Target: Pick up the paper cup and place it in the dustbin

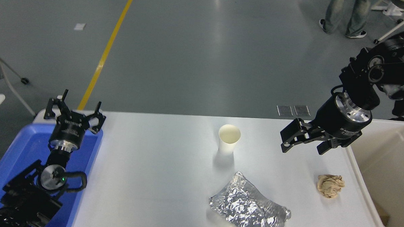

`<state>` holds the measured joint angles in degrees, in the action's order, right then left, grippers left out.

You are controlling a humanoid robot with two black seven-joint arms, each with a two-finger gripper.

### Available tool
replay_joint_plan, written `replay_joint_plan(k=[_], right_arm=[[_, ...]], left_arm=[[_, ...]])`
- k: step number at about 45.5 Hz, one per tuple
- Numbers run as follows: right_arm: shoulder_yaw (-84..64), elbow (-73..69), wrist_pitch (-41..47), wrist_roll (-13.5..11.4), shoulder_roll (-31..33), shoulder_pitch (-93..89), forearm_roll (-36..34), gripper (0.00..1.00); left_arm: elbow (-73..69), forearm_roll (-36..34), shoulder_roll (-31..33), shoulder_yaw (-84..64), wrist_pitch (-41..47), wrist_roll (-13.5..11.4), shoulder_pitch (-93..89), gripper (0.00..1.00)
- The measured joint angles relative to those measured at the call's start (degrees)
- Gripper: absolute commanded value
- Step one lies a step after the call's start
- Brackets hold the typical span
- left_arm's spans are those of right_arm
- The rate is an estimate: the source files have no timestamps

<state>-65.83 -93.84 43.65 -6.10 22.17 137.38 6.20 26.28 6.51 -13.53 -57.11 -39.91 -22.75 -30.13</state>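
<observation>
- Nearest me, the crinkled silver foil packet (249,210) lies flat on the white table (153,165); I can read no print on it.
- The crumpled tan paper ball (330,186) sits near the dustbin (356,172), whose cream wall runs along the table's right edge.
- My left gripper (75,113) is parked over the blue plastic tray (15,154), fingers spread, holding nothing; white lettering on its body is too small to read.
- The paper cup (228,139) stands upright mid-table, plain and unprinted, touching nothing else.
- My right gripper (305,144) hangs over the table between cup and dustbin, fingers apart and empty, well right of the cup.
- Far off, a person's legs (343,16) stand on the grey floor.
</observation>
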Motion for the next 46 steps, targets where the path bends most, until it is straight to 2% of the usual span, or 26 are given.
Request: replay_joint_plan(k=[26, 36, 46], right_arm=[[-3.76, -2.80, 1.26, 0.03, -2.77, 9.67, -4.31, 1.00], [0.43, 1.98, 1.05, -0.09, -4.58, 4.06, -4.36, 1.00], [6.03, 12.81, -5.38, -0.33, -8.74, -8.15, -4.01, 1.00]], left_arm=[[-0.03, 0.00, 0.01, -0.02, 0.00, 0.01, 0.00, 1.00], [-0.02, 0.02, 0.04, 0.04, 0.03, -0.02, -0.01, 1.00], [-0.03, 0.07, 0.07, 0.05, 0.08, -0.02, -0.01, 1.00]])
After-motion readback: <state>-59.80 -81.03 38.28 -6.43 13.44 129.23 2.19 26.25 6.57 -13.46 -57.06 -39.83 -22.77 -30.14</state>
